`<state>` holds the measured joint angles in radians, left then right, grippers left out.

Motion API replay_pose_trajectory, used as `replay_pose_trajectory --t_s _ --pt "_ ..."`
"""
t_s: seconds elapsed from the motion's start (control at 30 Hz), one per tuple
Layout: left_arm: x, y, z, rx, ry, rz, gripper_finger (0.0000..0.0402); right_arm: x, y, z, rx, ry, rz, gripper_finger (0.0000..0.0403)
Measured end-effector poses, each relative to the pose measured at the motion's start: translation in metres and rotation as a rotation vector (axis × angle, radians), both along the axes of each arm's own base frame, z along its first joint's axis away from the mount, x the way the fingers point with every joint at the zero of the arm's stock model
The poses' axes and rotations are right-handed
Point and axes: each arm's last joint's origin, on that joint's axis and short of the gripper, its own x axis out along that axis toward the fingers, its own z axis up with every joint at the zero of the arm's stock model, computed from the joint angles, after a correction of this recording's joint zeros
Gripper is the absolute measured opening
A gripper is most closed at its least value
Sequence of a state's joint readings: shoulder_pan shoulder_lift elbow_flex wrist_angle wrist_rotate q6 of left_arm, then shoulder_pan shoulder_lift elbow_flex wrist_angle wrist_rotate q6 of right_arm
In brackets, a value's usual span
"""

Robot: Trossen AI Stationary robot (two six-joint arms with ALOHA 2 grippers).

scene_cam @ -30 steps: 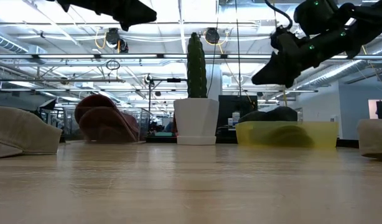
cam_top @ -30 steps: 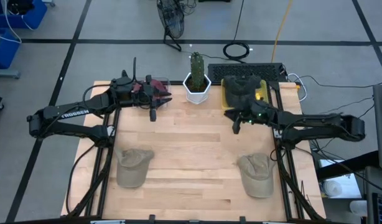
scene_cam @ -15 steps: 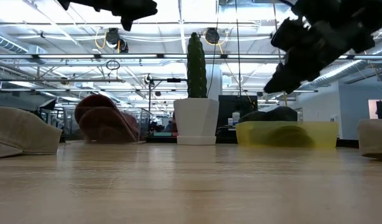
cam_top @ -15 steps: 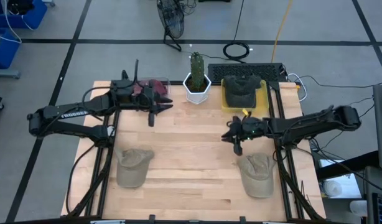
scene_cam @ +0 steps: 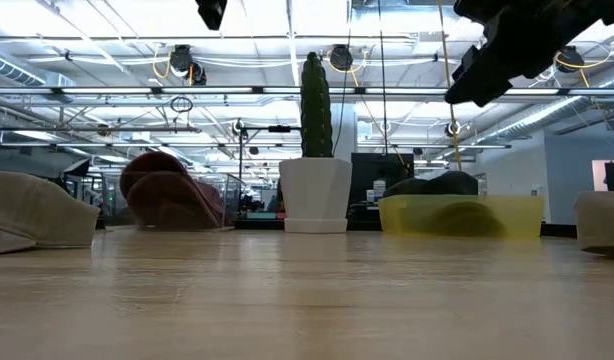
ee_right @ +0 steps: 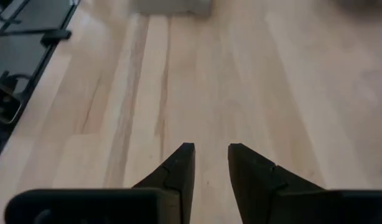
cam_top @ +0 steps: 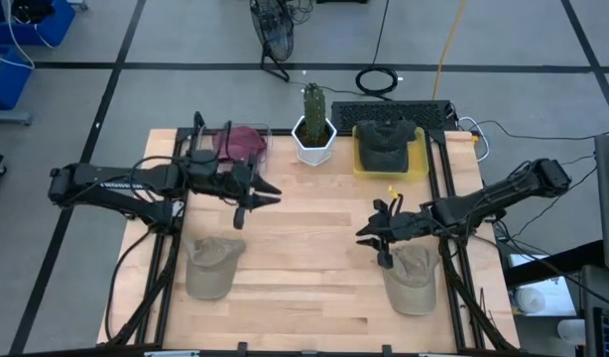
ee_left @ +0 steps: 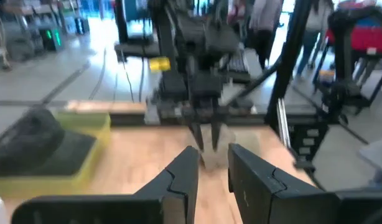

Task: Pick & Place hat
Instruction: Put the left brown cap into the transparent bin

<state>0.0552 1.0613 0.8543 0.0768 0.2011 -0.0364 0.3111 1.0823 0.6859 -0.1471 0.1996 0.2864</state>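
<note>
1. Two khaki hats are seen lying on the near part of the wooden table (cam_top: 304, 258): the left khaki hat (cam_top: 211, 266) near the left edge, the right khaki hat (cam_top: 410, 278) near the right edge.
2. A dark hat (cam_top: 382, 144) is seen resting in the yellow tray (cam_top: 417, 167) at the far right of the table, and a maroon hat (cam_top: 241, 141) is seen at the far left, in what looks like a clear container, though that cannot be told for certain.
3. The right gripper (cam_top: 382, 236) is held in the air just beside the far-left edge of the right khaki hat; nothing is grasped by it, and in the right wrist view its fingers (ee_right: 178, 171) are shown parted with only a narrow gap and bare table between them.
4. The left gripper (cam_top: 247, 194) is held above the table's left-centre, between the maroon hat and the left khaki hat, well apart from both; its fingers (ee_left: 181, 180) are likewise shown slightly parted and empty.
5. A cactus in a white pot (cam_top: 313, 132) is seen standing at the far middle of the table, between the maroon hat and the yellow tray.
6. In the low view both arms are shown raised clear of the tabletop, with the hats lying at the picture's sides.
</note>
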Motion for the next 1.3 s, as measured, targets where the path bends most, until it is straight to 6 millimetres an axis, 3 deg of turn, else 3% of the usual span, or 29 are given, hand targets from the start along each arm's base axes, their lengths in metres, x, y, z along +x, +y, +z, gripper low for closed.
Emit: replay_pose_trajectory --t_s 0.23,0.47,0.6,0.77,1.07,1.3 --pt "-0.001 -0.025 -0.009 -0.036 0.093 0.049 0.009 0.016 0.006 -0.009 -0.083 -0.209 0.031 0.0103" --pt "-0.01 -0.053 -0.023 -0.072 0.242 0.164 0.009 0.028 0.003 -0.022 -0.165 -0.185 0.051 0.0101" --pt "-0.018 -0.065 -0.032 -0.14 0.327 0.251 0.009 0.027 0.002 -0.022 -0.159 -0.179 0.07 0.0101" --pt "-0.024 -0.076 -0.038 -0.251 0.426 0.213 0.009 0.022 0.001 -0.018 -0.173 -0.168 0.096 0.01" --pt "-0.048 -0.084 -0.064 -0.456 0.804 0.314 0.009 0.018 0.0 -0.018 -0.255 -0.144 0.145 0.01" --pt "-0.043 -0.098 -0.082 -0.582 1.028 0.31 0.009 0.011 -0.002 -0.034 -0.305 -0.08 0.179 0.01"
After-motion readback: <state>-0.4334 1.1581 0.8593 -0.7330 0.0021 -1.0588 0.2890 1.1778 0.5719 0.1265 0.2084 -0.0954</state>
